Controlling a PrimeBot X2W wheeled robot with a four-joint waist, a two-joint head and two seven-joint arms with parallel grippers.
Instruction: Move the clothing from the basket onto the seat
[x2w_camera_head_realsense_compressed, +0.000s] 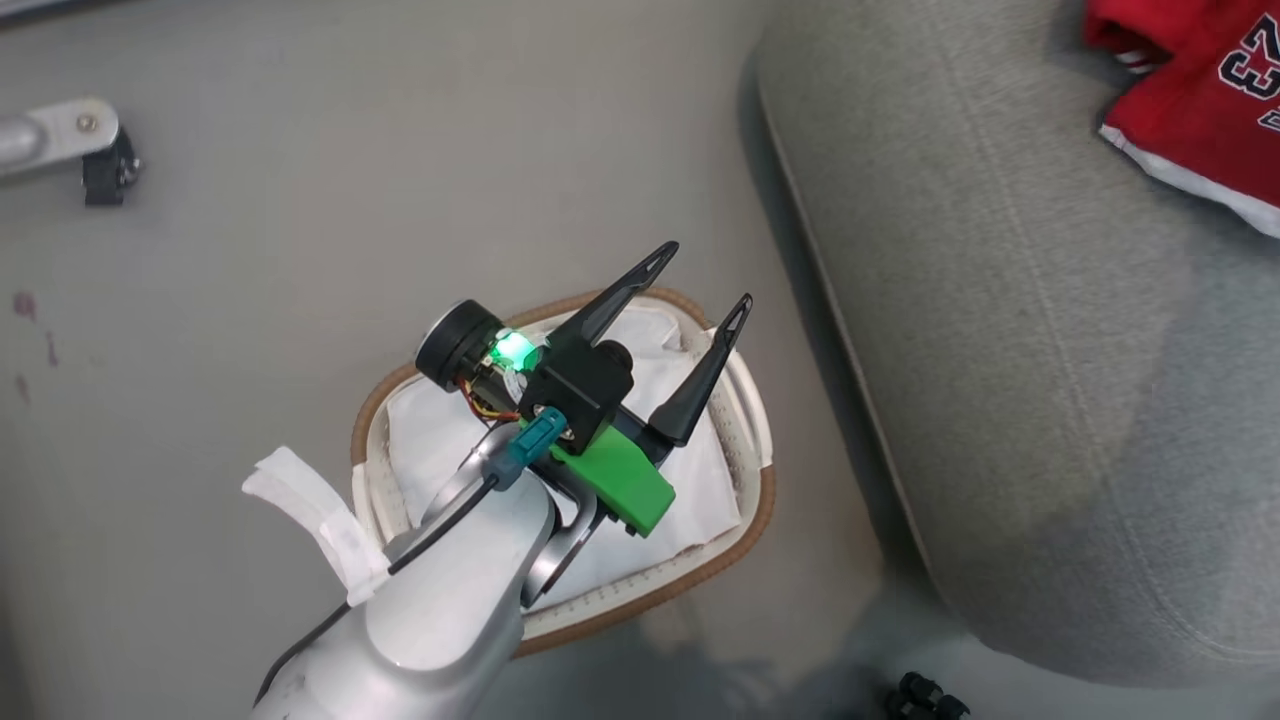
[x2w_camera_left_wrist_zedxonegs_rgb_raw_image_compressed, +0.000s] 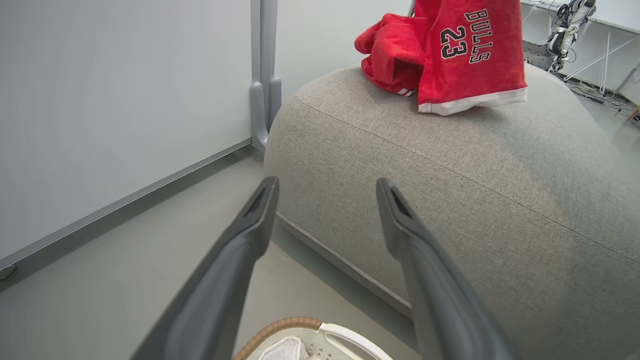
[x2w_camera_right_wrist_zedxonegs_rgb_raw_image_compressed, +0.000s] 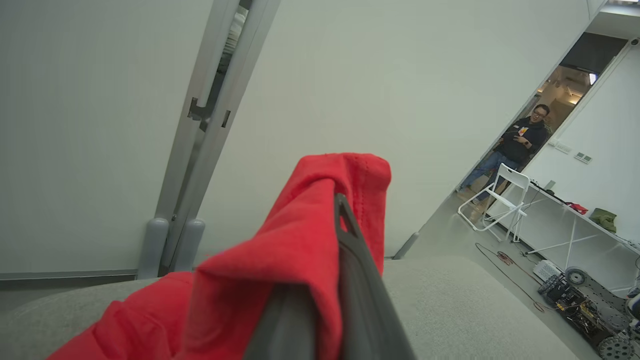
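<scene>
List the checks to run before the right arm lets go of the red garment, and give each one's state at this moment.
1. Right gripper shut on the red garment: ok.
2. Held garment over the seat, with its white hem reaching the cushion: ok.
3. No other garment lying on the seat: ok.
4. Left gripper open and empty, above the basket: ok.
5. Basket free of clothing: white liner shows, but the left arm covers part of it: cannot tell.
6. Person in the doorway, far from both arms: ok.
</scene>
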